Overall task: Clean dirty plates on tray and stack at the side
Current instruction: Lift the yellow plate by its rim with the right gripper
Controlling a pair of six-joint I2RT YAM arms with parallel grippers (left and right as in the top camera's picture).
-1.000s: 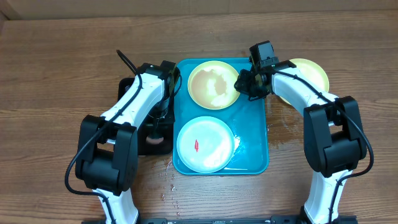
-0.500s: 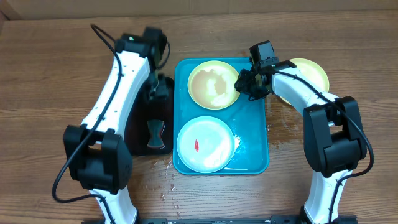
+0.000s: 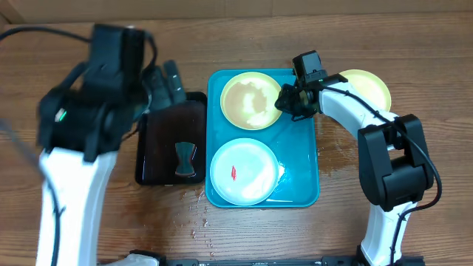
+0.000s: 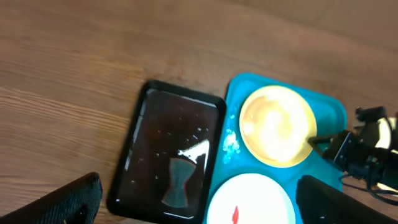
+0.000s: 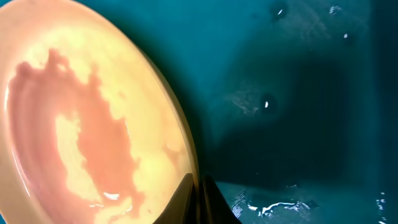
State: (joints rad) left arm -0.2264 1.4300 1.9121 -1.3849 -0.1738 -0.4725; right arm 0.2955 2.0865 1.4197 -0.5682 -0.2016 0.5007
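Wood grain runs across the brown desk. On it sits a large turquoise plastic tray, rectangular with rounded corners and a raised rim, its glossy floor beaded with water. At the tray's far end lies a pale yellow-green round plastic plate, with a thin pinkish film pooled in its shallow well. The right fingers close on this plate's right-hand rim, pinching it between them. At the tray's near end lies a mint-white round plate with a small red smear at centre. Off the tray, beyond its far right corner, rests a second yellow-green plate. Just left of the tray stands a shiny black rectangular tray holding a dark hourglass-shaped piece. The left fingers hang spread wide, raised high left of the tray, holding nothing.
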